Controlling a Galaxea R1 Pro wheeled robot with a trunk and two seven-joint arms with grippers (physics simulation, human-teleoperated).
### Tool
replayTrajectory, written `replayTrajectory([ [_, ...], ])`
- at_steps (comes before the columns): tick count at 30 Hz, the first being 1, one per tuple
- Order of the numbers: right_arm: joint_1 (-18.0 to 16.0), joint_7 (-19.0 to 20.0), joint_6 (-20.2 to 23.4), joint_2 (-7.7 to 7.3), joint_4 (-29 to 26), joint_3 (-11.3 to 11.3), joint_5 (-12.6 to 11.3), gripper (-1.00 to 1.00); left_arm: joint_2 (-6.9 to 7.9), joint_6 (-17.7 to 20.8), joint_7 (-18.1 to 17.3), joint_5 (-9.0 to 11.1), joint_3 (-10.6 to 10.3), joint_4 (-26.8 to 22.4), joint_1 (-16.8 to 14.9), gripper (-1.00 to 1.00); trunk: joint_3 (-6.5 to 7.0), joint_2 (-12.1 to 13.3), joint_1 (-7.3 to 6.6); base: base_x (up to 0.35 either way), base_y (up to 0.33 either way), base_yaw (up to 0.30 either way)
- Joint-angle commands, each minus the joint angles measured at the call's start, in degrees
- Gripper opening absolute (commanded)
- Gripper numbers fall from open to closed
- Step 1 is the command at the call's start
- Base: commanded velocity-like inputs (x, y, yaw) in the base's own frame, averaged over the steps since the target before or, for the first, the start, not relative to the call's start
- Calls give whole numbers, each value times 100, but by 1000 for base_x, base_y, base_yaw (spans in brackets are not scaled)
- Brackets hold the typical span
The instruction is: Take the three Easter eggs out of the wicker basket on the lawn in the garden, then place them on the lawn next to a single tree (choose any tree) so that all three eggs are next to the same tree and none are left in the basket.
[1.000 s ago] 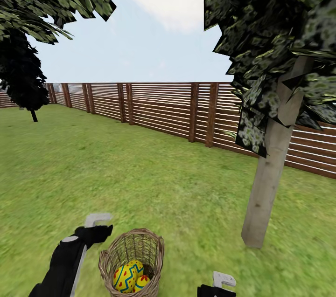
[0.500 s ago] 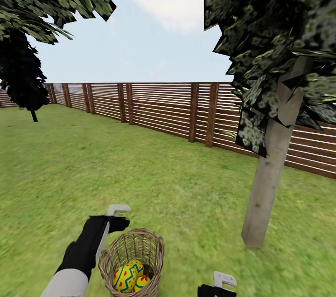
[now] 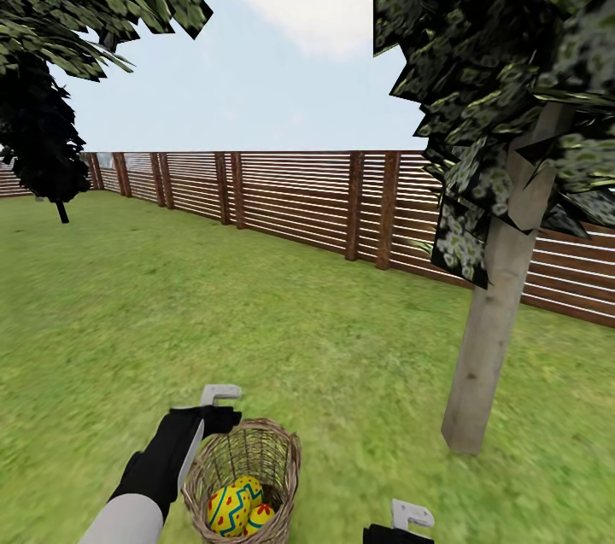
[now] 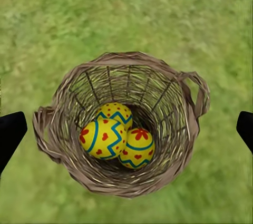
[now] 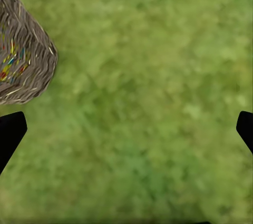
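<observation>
The basket (image 3: 243, 476) stands on the grass (image 3: 256, 322) at the bottom centre of the head view, and all three eggs (image 4: 115, 134) lie together at its bottom, so nothing is taken out yet. The left gripper (image 3: 213, 407) hangs just above the far-left rim, its fingers wide apart; in the left wrist view the basket mouth sits between the two dark fingertips (image 4: 10, 132), I think to reach straight down for an egg. The right gripper (image 3: 408, 518) waits low at the bottom edge, also spread apart over bare grass. The tree (image 3: 487, 339) stands near, at the right, a convenient place for the eggs.
</observation>
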Motion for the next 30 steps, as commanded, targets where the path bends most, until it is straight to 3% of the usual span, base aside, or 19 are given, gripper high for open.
replayTrajectory([
  [1,3,-28,34,0,-18,19,-33,100,-7,6,-56,-60,34,-9,-4,100,-7,-4,0,0,0,0],
  [8,14,-28,35,-3,-47,11,-47,100,3,-70,-69,-60,34,1,-3,100,-7,-4,0,0,0,0],
  [13,16,-28,39,0,-65,-6,-106,100,3,-395,-56,-80,33,11,-2,100,-7,-4,0,0,0,0],
  [22,16,-28,35,-8,-59,-14,-119,100,4,-455,-49,-89,41,12,-2,100,-7,-4,0,0,0,0],
  [30,16,-28,34,-9,-63,-17,-119,100,-2,-450,-44,-109,44,12,-2,100,-151,-325,176,0,0,0],
])
